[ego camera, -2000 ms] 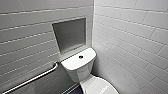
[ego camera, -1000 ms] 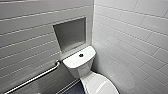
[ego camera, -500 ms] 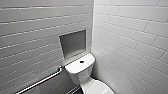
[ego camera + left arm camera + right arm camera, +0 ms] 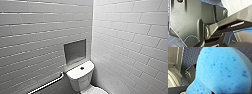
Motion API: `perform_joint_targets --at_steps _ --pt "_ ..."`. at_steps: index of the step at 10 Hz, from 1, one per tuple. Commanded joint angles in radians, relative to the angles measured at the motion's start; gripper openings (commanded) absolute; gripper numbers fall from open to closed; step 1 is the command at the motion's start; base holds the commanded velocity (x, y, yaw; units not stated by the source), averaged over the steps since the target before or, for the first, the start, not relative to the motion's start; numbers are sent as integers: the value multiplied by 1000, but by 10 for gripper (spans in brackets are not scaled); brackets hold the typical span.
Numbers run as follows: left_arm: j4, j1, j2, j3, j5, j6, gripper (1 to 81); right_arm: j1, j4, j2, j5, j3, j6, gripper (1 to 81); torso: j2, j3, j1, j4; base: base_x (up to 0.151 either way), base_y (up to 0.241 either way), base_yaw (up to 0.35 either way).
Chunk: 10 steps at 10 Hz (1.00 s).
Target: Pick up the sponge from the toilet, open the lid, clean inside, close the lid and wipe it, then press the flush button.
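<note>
One bright blue, porous foam sponge (image 4: 221,69), pocked with darker pits, is clamped in the right gripper (image 4: 199,90) near one white ceramic toilet (image 4: 80,75).

White tiled walls (image 4: 130,37), grey recessed niche (image 4: 74,52), metal grab bar (image 4: 47,84)

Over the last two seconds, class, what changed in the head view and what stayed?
Only the camera moved: the toilet now sits lower in the picture, more wall above it. Flush button, grab rail and wall recess kept their places beside it.
</note>
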Motion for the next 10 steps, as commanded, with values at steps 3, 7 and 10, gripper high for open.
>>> perform_joint_targets --at_steps 3,7,10 --pt "13 -18 27 -69 20 3 811 23 -19 -18 -99 -8 -7 10 166 69 -109 0 0 0 0" --pt "13 -18 29 -72 20 3 811 23 -29 -10 -90 -8 -7 10 282 104 -185 0 0 0 0" --pt "13 -18 30 -72 20 3 811 23 -37 -7 -88 -8 -7 10 396 104 -259 0 0 0 0"
